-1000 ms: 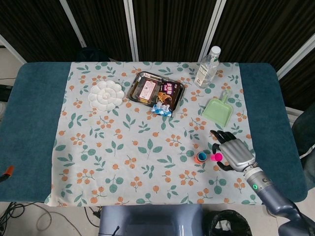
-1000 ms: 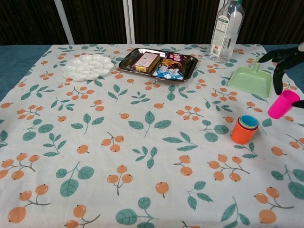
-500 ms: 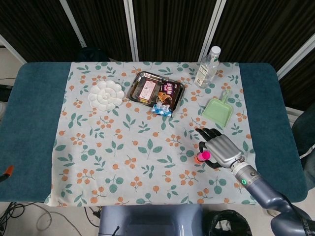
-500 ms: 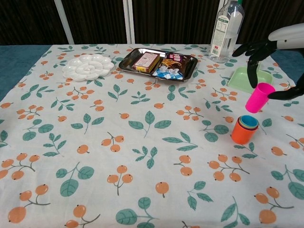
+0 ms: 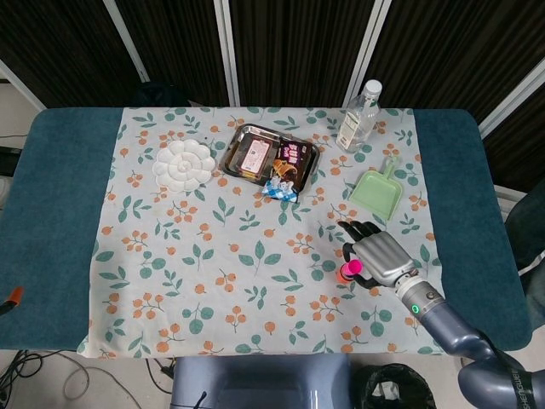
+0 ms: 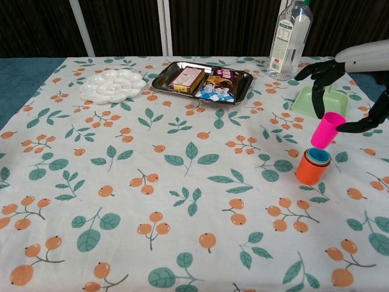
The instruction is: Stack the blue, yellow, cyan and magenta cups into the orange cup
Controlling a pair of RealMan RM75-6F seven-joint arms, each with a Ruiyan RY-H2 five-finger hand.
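Since half a second ago I've brought the magenta cup (image 6: 326,129) sideways, and it now hangs tilted just above the orange cup (image 6: 311,171), which stands on the cloth with the other colored cups nested inside. My right hand (image 6: 349,85) pinches the magenta cup at its rim between thumb and a finger, other fingers spread, forearm reaching in from the right. My left hand just shows at the left edge of the head view. The cups look like smooth plastic. Beyond them lie a green dustpan (image 6: 319,101), a metal tray (image 6: 201,81), a white flower-shaped palette (image 6: 113,84) and a clear bottle (image 6: 290,38).
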